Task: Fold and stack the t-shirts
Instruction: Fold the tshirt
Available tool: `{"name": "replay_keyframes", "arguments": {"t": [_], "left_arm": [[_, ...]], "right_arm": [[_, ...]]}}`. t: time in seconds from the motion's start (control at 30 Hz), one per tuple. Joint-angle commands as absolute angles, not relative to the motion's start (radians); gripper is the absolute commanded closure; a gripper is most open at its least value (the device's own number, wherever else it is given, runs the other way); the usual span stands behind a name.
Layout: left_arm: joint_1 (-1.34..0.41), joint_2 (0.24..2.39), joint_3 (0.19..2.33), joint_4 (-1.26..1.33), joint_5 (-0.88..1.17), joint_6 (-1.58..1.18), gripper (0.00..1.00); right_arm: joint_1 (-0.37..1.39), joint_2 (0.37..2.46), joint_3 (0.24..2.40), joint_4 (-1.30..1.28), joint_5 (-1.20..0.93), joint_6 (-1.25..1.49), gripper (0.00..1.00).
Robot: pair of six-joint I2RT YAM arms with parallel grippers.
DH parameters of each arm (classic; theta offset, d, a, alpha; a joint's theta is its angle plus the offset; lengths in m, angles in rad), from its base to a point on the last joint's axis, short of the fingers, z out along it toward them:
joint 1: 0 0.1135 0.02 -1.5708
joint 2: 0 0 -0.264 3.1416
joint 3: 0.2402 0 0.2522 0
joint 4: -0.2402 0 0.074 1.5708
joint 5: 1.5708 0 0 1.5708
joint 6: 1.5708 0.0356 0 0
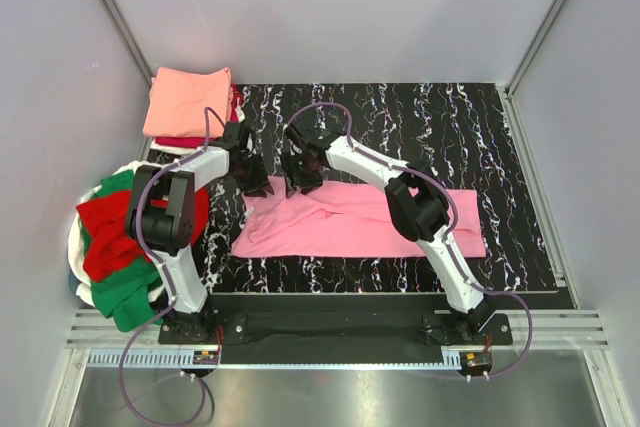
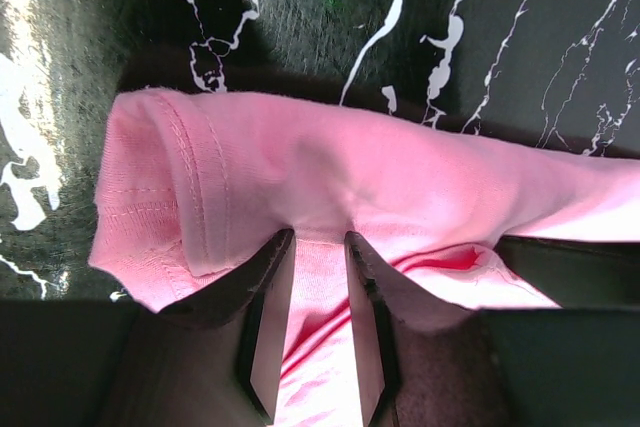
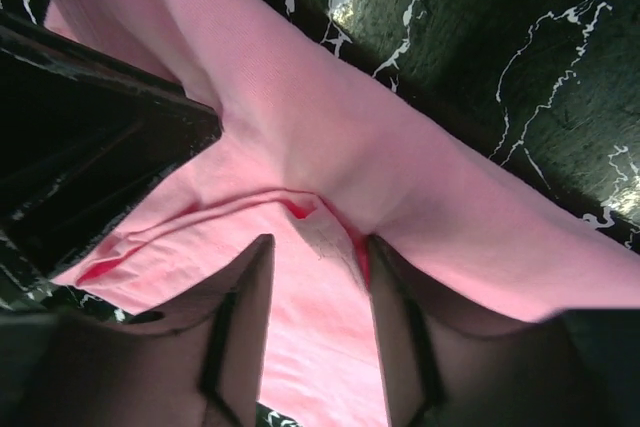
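Pink jersey, soft and matte, is what both arms are engaged with. The pink t-shirt is laid across the middle of the black marbled mat as a long sideways band. Its near edge is flat and its far left edge is raised into a ridge.

That ridge is about to be taken at two points close together. The left gripper is part open over the cloth, with nothing pinched between the fingers yet. Just beside it the sleeve hem is seen lying on the mat, with double stitching and a rolled edge. The right gripper is set a little wider, its fingers still closing around a bunch of cloth at the collar.

Two grippers side by side on one edge are judged to serve a fold. Cloth this limp can be carried over itself only if the edge is held taut between them.

At the far left corner a folded salmon-orange t-shirt is squared on top of a red one, forming the stack, apart from the grippers. Nearer, off the mat's left border, a loose heap of red, green and white tees is piled crumpled, not yet folded.
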State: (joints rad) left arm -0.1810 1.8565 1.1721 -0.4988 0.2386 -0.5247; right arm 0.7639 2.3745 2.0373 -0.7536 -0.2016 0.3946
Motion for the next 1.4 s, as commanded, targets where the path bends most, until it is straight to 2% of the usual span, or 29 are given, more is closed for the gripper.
{"name": "replay_keyframes", "arguments": {"t": [0.0, 0.1, 0.13, 0.2, 0.23, 0.3, 0.53, 0.73, 0.9, 0.97, 1.03, 1.07, 1.17, 1.37], "left_arm": [[-0.167, 1.901, 1.164, -0.495, 0.183, -0.508, 0.66], [-0.167, 1.904, 1.164, -0.497, 0.179, -0.508, 0.67], [-0.167, 1.904, 1.167, -0.497, 0.181, -0.508, 0.67], [-0.166, 1.905, 1.169, -0.497, 0.183, -0.509, 0.67], [-0.166, 1.905, 1.173, -0.500, 0.184, -0.509, 0.67], [-0.164, 1.904, 1.177, -0.505, 0.184, -0.509, 0.67], [-0.156, 1.902, 1.192, -0.520, 0.176, -0.511, 0.68], [-0.153, 1.905, 1.195, -0.526, 0.169, -0.515, 0.69], [-0.153, 1.911, 1.203, -0.532, 0.167, -0.522, 0.69], [-0.153, 1.911, 1.207, -0.538, 0.164, -0.522, 0.69], [-0.153, 1.911, 1.213, -0.543, 0.160, -0.522, 0.69], [-0.153, 1.914, 1.215, -0.551, 0.156, -0.520, 0.69], [-0.153, 1.914, 1.226, -0.563, 0.144, -0.514, 0.69], [-0.153, 1.908, 1.241, -0.580, 0.124, -0.503, 0.70]], "right_arm": [[0.784, 2.375, 2.086, -0.752, -0.189, 0.373, 0.53], [0.788, 2.361, 2.079, -0.759, -0.178, 0.362, 0.68], [0.790, 2.359, 2.072, -0.758, -0.176, 0.362, 0.77], [0.792, 2.347, 2.051, -0.756, -0.178, 0.351, 0.86], [0.793, 2.341, 2.042, -0.756, -0.178, 0.348, 0.94], [0.793, 2.321, 2.008, -0.755, -0.179, 0.342, 1.00], [0.815, 2.143, 1.835, -0.710, -0.173, 0.296, 1.00], [0.833, 1.961, 1.642, -0.669, -0.282, 0.206, 1.00], [0.842, 1.882, 1.496, -0.682, -0.414, 0.137, 0.93], [0.845, 1.856, 1.444, -0.696, -0.431, 0.123, 0.86], [0.845, 1.836, 1.414, -0.713, -0.433, 0.117, 0.69], [0.844, 1.815, 1.402, -0.722, -0.425, 0.114, 0.46], [0.845, 1.764, 1.370, -0.738, -0.417, 0.101, 0.31], [0.845, 1.773, 1.468, -0.669, -0.391, 0.187, 0.31]]}}
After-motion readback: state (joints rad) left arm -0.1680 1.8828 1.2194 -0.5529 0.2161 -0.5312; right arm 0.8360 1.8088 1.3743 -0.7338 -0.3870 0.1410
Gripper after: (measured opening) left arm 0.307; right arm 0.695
